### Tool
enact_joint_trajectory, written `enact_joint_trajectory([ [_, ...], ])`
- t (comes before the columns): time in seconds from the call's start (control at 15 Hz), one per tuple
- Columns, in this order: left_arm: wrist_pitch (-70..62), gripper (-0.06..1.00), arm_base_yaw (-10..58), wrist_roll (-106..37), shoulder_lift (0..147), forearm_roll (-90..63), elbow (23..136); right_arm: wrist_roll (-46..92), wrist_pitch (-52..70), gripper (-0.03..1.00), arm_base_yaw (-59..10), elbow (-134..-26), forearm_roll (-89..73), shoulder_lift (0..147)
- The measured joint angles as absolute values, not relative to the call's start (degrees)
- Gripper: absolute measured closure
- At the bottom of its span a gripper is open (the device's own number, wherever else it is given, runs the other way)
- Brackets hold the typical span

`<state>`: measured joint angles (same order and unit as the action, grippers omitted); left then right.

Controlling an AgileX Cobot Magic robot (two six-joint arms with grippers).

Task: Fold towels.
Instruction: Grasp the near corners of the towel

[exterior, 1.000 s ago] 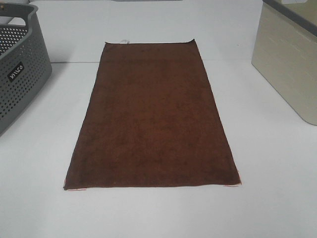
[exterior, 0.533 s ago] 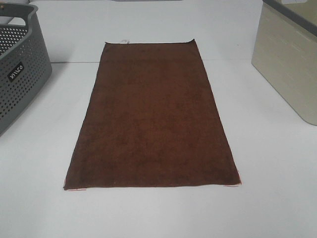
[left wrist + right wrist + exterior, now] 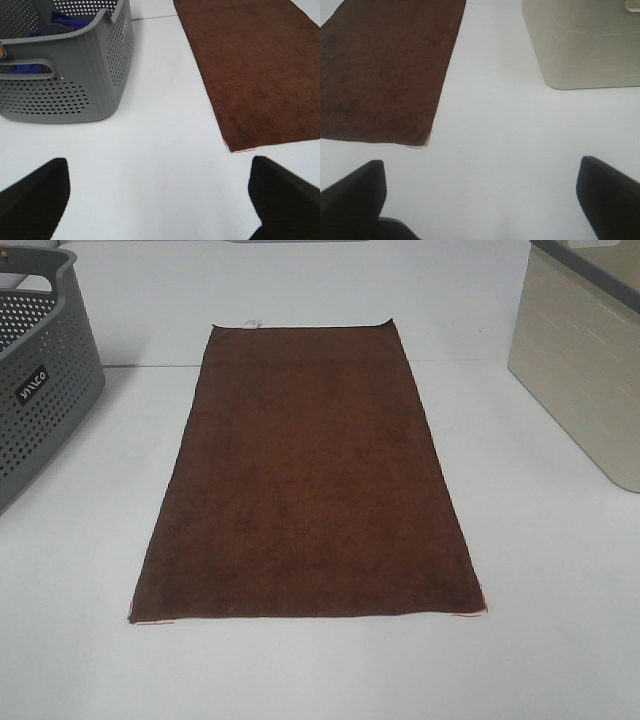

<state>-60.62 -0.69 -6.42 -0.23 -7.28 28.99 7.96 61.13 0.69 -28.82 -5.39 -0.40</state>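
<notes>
The dark brown towel (image 3: 305, 470) lies flat and unfolded on the white table, its long side running away from me, with a small white tag (image 3: 250, 323) at its far short edge. Neither gripper shows in the exterior view. In the left wrist view my left gripper (image 3: 160, 200) is open and empty above bare table, short of the towel's near left corner (image 3: 232, 147). In the right wrist view my right gripper (image 3: 480, 200) is open and empty, short of the towel's near right corner (image 3: 422, 142).
A grey perforated basket (image 3: 40, 370) stands at the left edge of the table; the left wrist view shows blue cloth (image 3: 30, 30) inside it. A beige bin (image 3: 585, 360) stands at the right edge.
</notes>
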Motion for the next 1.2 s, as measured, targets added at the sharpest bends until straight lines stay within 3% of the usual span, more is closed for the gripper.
enact_joint_trajectory([
  [1.2, -60.6, 0.03, -0.7, -6.4, -0.2, -7.3, 29.0, 8.0, 61.1, 0.00, 0.7, -28.8, -5.4, -0.4],
])
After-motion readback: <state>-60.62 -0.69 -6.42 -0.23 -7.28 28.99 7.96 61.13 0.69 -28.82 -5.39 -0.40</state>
